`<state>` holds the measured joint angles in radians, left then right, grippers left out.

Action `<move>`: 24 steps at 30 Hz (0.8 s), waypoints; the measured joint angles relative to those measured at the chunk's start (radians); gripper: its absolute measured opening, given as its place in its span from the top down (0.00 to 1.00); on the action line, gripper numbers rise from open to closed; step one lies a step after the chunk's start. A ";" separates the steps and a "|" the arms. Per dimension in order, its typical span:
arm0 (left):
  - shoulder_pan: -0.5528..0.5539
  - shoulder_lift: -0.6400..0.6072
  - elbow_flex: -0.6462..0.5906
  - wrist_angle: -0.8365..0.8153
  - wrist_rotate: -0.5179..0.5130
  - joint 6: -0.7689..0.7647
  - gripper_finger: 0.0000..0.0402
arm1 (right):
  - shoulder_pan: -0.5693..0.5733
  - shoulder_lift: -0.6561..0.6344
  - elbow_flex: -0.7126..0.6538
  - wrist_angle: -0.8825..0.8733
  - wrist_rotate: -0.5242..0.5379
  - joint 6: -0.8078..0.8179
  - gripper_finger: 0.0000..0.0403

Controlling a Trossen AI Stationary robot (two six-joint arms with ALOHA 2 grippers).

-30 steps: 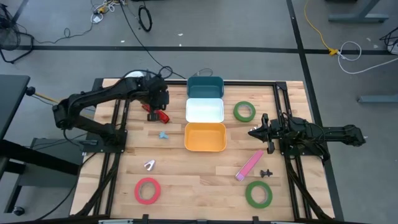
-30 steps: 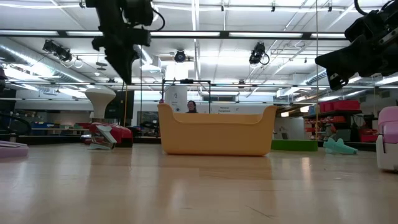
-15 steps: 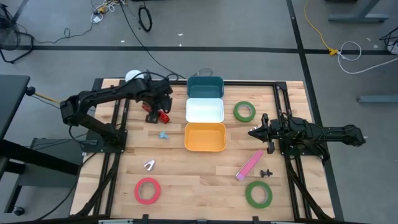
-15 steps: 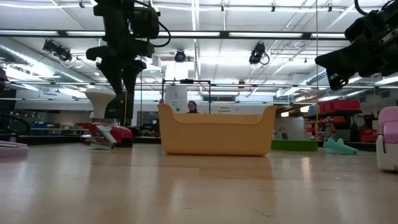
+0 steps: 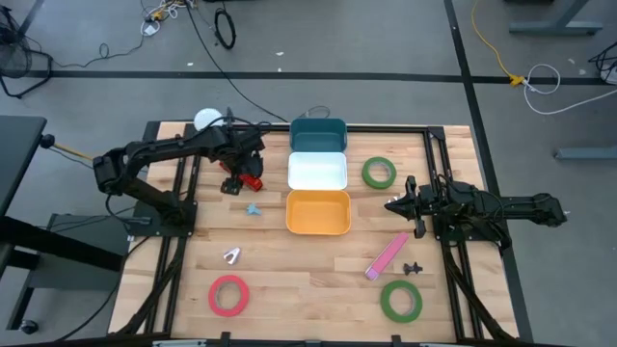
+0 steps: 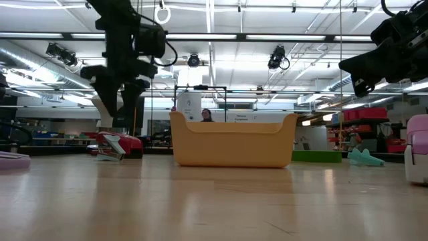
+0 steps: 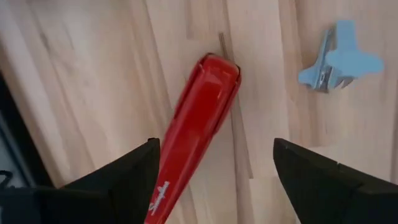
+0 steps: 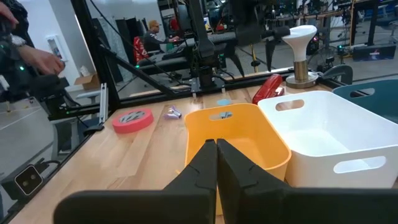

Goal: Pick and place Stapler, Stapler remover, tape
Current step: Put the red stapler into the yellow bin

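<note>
A red stapler [image 7: 194, 127] lies flat on the wooden table, left of the white bin [image 5: 318, 172]. My left gripper [image 5: 243, 166] hangs over it, pointing down and open, one finger [image 7: 118, 180] on each side of the stapler's near half, clear of it. A blue staple remover [image 7: 339, 59] lies close by. A pink stapler [image 5: 387, 256], a black staple remover [image 5: 414, 268] and a silver one [image 5: 232, 255] lie nearer the front. A red tape [image 5: 228, 295] and two green tapes [image 5: 379, 173] [image 5: 400, 300] lie flat. My right gripper [image 8: 216, 163] waits shut at the right.
Teal [image 5: 318, 135], white and orange [image 5: 318, 213] bins stand in a row down the table's middle. A white mushroom-shaped stand [image 5: 205, 119] sits at the far left corner. People show in the room beyond the table in the right wrist view.
My left gripper has come down toward the red stapler, rolled about its own axis and opened from shut to wide. The stapler has stayed where it was.
</note>
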<state>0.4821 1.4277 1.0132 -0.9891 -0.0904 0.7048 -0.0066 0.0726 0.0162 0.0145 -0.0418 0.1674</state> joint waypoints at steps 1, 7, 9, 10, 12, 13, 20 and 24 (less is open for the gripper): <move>0.002 0.000 -0.019 0.021 -0.010 0.019 0.22 | 0.000 0.000 0.000 0.000 0.000 0.000 0.98; 0.013 0.000 -0.097 0.094 -0.047 0.100 0.23 | 0.000 0.000 0.000 0.000 0.000 0.000 0.98; 0.018 0.000 -0.107 0.089 -0.074 0.101 0.23 | 0.000 0.000 0.000 0.000 0.000 0.000 0.98; 0.022 0.000 -0.109 0.084 -0.077 0.103 0.23 | 0.000 0.000 0.000 0.000 0.000 0.000 0.98; 0.035 0.000 -0.110 0.078 -0.077 0.104 0.23 | 0.000 0.000 0.000 0.000 0.000 0.000 0.98; 0.042 0.000 -0.110 0.078 -0.070 0.104 0.23 | 0.000 0.000 0.000 0.000 0.000 0.000 0.98; 0.100 0.026 -0.110 0.079 -0.031 0.101 0.23 | 0.000 0.000 0.000 0.000 0.000 0.000 0.98; 0.120 0.071 -0.110 0.093 -0.035 0.118 0.23 | 0.000 0.000 0.000 0.000 0.001 0.000 0.98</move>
<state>0.6026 1.4986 0.9029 -0.8959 -0.1250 0.8229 -0.0064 0.0725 0.0162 0.0143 -0.0409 0.1675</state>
